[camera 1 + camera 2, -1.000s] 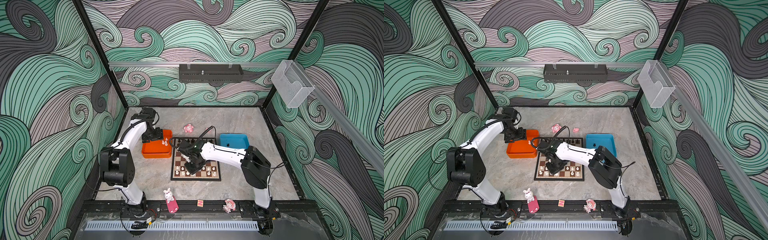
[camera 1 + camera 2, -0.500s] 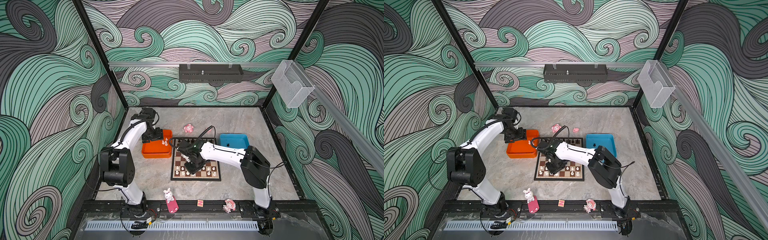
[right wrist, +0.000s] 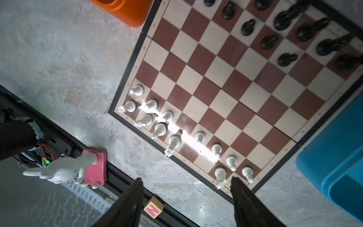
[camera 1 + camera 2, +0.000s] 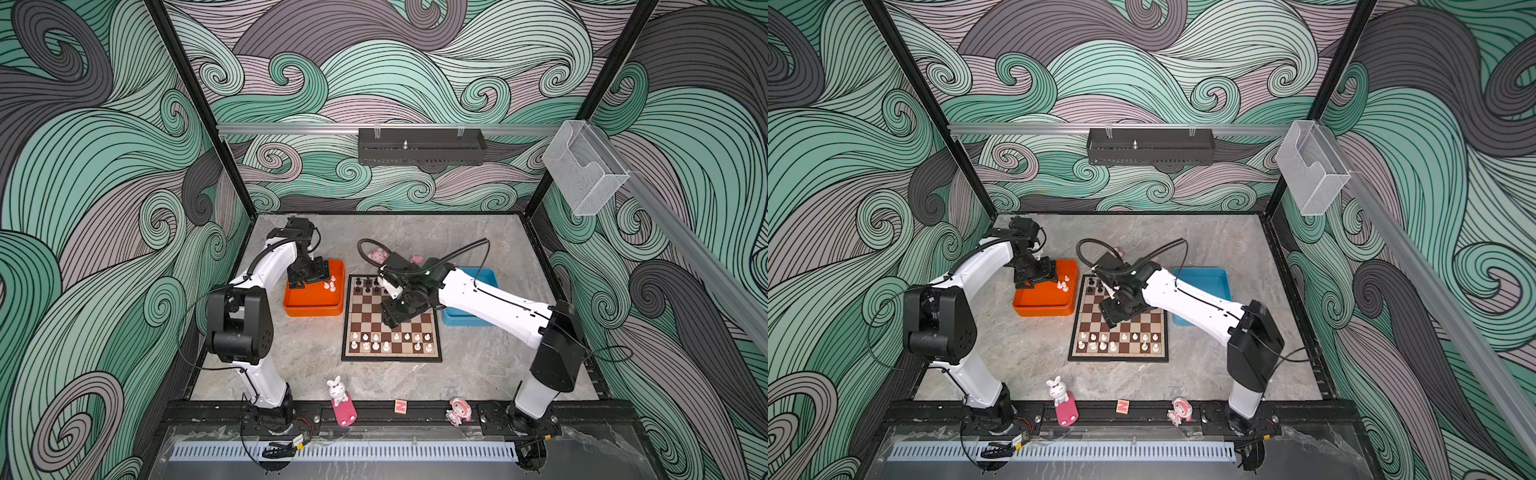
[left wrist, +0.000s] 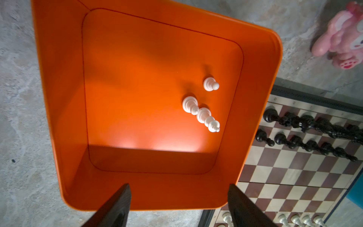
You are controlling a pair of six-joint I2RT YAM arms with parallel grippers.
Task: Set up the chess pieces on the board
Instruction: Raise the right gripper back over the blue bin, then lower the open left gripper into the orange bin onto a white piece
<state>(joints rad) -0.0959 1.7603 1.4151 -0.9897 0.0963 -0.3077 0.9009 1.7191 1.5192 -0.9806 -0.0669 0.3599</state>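
The board (image 4: 361, 320) (image 4: 1154, 322) lies mid-table. White chess pieces (image 4: 386, 338) fill much of its two near rows, and black ones (image 4: 365, 284) stand on the far rows. Three more white pieces (image 5: 211, 85) lie in the orange tray (image 4: 313, 307) left of the board. My left gripper (image 4: 309, 276) (image 5: 178, 188) hovers over that tray, open and empty. My right gripper (image 4: 395, 318) (image 3: 186, 181) hangs above the board's middle, open with nothing between its fingers. In the right wrist view the white rows (image 3: 200, 136) and black pieces (image 3: 248, 26) are clear of it.
A blue tray (image 4: 486, 276) sits right of the board, partly under my right arm. A pink toy (image 4: 377, 254) lies behind the board. On the front rail stand a rabbit figurine (image 4: 340, 395), a small "N" block (image 4: 400, 406) and a pink doll (image 4: 457, 411).
My right gripper's jaws have gone from nearly shut to wide open, and it has shifted slightly away from the white rows toward the board's middle. The left arm has moved slightly.
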